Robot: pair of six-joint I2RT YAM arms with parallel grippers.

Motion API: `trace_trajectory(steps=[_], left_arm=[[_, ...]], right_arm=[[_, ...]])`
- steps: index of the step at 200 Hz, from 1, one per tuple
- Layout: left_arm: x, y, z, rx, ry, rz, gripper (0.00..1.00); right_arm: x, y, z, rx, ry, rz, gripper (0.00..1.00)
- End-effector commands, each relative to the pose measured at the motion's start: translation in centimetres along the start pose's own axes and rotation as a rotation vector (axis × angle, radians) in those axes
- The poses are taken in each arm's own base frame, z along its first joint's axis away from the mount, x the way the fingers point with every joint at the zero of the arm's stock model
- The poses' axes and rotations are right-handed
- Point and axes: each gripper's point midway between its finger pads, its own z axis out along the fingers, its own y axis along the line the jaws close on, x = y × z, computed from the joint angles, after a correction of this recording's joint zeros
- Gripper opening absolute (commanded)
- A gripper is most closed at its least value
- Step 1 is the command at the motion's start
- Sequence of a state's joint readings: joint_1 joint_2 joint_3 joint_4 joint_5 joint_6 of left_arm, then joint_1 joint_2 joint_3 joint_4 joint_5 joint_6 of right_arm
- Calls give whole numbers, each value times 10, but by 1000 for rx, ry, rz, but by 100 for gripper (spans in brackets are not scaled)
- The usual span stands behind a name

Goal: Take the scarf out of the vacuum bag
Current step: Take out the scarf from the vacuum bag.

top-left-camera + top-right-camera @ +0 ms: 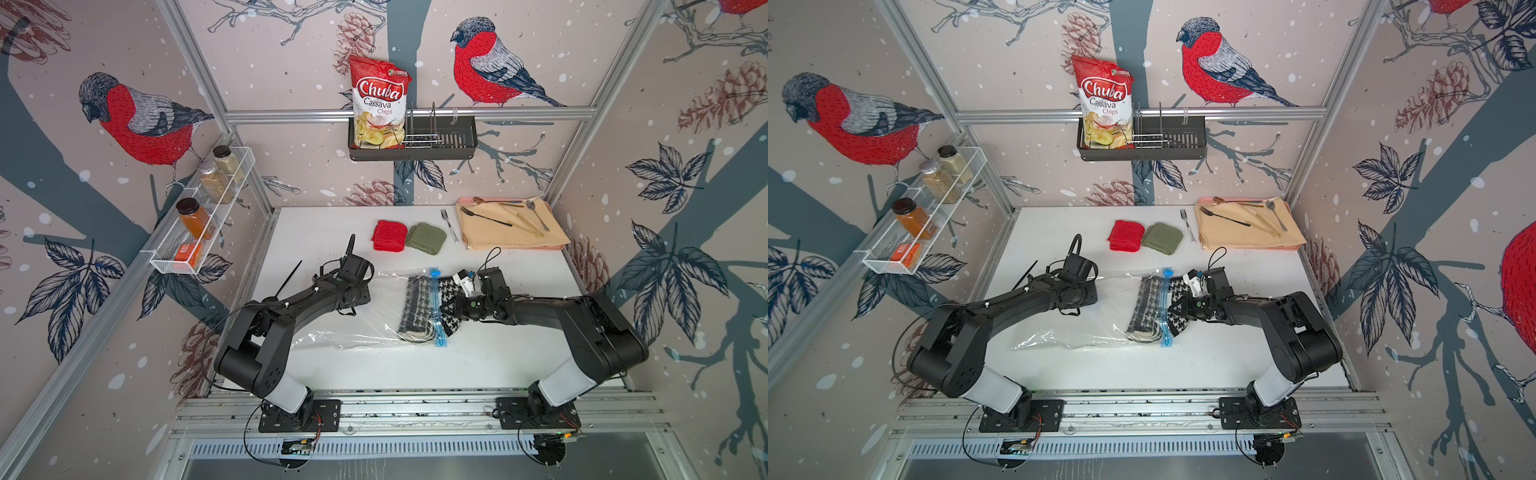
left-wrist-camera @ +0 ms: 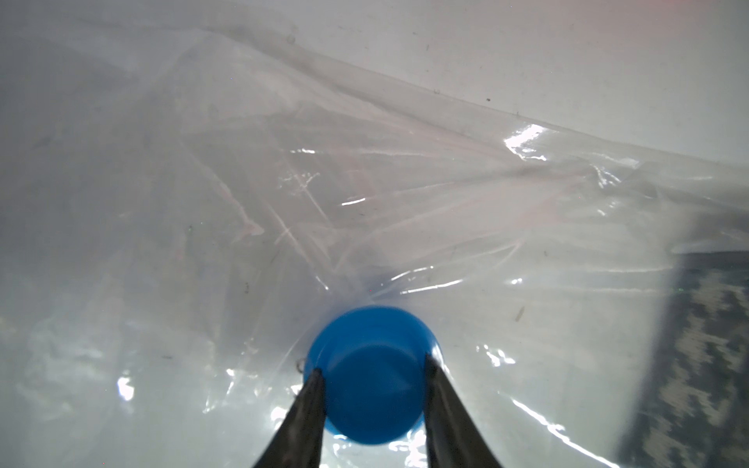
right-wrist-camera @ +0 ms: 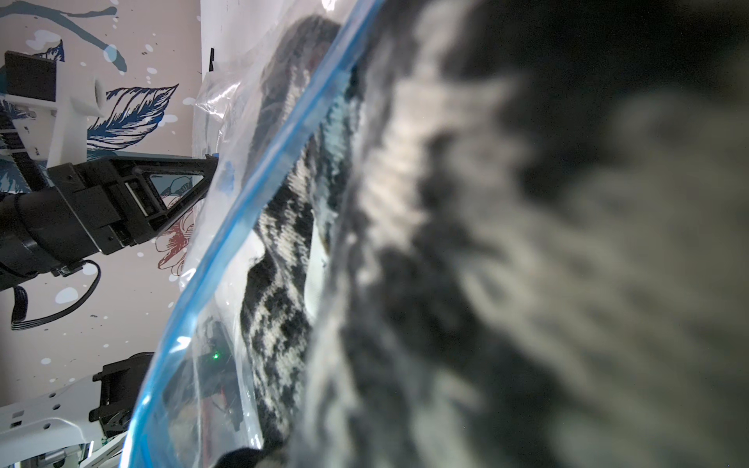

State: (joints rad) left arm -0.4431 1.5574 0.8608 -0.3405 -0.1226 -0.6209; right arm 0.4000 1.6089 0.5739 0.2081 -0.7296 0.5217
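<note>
A white table [image 1: 478, 357] stands inside a booth of bird-patterned walls [image 1: 291, 62]. One vacuum bag [image 1: 365, 328] lies mid-table, one scarf [image 1: 448, 287] half out past its blue zip strip [image 1: 439, 332]. Behind: one red knit piece [image 1: 388, 236], one green knit piece [image 1: 426, 237]. The left hand [image 2: 373, 364] pinches the blue valve cap [image 2: 373, 336]; the right hand [image 1: 445, 309] is pressed together on the scarf

Red knit piece [image 1: 389, 236] and olive knit piece [image 1: 425, 237] are lying touching, fork [image 1: 450, 226] resting just beside; chips bag [image 1: 378, 104] is standing in the black basket [image 1: 436, 154].
</note>
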Motion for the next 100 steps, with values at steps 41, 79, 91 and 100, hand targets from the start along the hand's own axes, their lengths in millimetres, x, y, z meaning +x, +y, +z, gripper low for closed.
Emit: trace_trajectory(steps=[41, 79, 91, 100], left_arm=[[-7, 12, -2, -52, -31, -20, 10], [-9, 13, -4, -57, -34, -23, 10], [-10, 12, -6, -53, -40, -24, 10], [-10, 12, -7, -54, -38, -25, 10]], right_arm=[[2, -6, -3, 26, 0, 4, 0], [3, -7, -4, 32, -4, 8, 0], [3, -7, -4, 33, -3, 8, 0], [3, -8, -4, 34, -2, 11, 0]])
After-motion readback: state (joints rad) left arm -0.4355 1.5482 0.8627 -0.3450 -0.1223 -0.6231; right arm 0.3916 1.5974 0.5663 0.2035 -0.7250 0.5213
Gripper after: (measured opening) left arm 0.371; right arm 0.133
